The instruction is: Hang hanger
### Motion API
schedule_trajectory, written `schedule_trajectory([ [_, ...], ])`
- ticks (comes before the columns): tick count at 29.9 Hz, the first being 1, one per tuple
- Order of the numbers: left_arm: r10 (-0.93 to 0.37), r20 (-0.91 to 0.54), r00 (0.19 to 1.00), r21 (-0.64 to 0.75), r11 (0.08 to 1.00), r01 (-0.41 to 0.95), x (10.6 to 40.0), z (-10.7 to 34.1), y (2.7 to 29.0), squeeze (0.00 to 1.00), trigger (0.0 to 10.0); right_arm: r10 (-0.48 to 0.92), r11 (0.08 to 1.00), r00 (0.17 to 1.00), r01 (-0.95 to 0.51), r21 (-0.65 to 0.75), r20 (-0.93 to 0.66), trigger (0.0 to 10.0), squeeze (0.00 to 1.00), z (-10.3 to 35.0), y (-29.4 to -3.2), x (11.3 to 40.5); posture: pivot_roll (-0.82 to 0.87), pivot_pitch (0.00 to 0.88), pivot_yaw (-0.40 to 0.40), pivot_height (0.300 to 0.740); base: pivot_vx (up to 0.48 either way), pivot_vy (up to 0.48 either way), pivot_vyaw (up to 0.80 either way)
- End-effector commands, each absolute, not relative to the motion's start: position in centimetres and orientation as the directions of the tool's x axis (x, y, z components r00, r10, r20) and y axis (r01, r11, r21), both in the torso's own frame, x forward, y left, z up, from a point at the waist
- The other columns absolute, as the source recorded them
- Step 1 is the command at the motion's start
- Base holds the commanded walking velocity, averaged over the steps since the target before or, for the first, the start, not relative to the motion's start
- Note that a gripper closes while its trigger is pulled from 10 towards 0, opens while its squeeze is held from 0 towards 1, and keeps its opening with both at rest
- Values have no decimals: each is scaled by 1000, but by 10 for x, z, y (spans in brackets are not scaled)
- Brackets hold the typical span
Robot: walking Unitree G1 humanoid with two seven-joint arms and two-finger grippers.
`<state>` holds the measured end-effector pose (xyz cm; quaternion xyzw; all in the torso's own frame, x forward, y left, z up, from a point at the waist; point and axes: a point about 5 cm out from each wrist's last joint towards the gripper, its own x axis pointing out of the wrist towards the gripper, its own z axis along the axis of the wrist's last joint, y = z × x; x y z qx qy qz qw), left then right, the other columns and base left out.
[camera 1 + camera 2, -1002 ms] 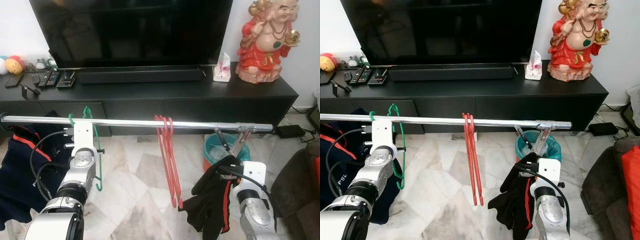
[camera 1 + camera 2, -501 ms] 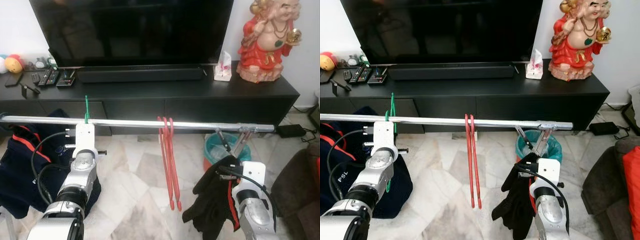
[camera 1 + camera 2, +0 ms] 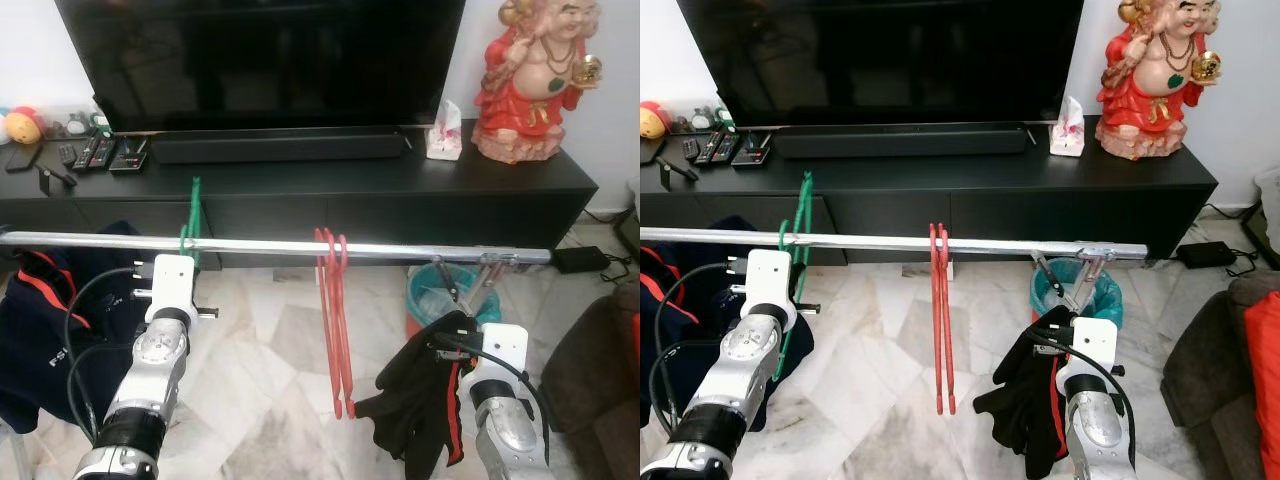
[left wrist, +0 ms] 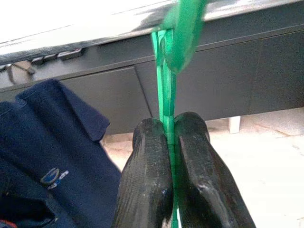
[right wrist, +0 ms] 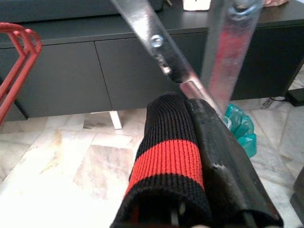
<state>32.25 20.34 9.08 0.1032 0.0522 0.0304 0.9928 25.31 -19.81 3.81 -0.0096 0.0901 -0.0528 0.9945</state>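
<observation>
Green plastic marks the task's thing: the green hanger point(image 3: 190, 225) is up at the metal rail point(image 3: 400, 251), toward the rail's left end, its top rising above the bar and its body dropping behind the left gripper point(image 4: 168, 142). In the left wrist view the two black fingers point(image 4: 147, 171) are pressed together on the thin green strip, pinching it just below where the hanger meets the rail. Whether the hook already bears on the bar or only leans against it I cannot tell, so I judge the hanging to be at its last step: settle the hook over the rail, then let go.

Near the rail's middle, red hangers point(image 3: 335, 320) hang straight down. Under the rail's left end lies a navy garment point(image 3: 40, 330).

At the rail's right end, just below the bracing struts, the right gripper point(image 5: 190, 142) holds a black and red knitted garment point(image 3: 425, 400); its fingers are closed on the cloth, the sleeve-like roll wrapped over one of them. This arm takes no part in the hanging. Behind stands a black TV cabinet point(image 3: 300, 190).
</observation>
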Motion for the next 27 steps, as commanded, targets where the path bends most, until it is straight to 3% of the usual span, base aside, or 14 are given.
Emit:
schedule_trajectory([
  [1,28,-12,1000,213,977,-24,323,108,201,0,10000,-103,995,984,99,-29,-142,10000,0,46,-197,256,-36,0,31,740,0,0,0],
  [2,28,-12,1000,213,977,-24,323,108,201,0,10000,-103,995,984,99,-29,-142,10000,0,46,-197,256,-36,0,31,740,0,0,0],
  [6,-58,-110,992,249,965,84,279,75,208,0,10000,-99,995,984,95,-30,-145,10000,0,45,-197,256,-31,0,30,740,0,0,0],
  [27,-75,-180,981,168,980,106,263,57,194,0,10000,-93,995,985,89,-38,-145,10000,0,46,-198,257,-46,0,26,740,-12,0,0],
])
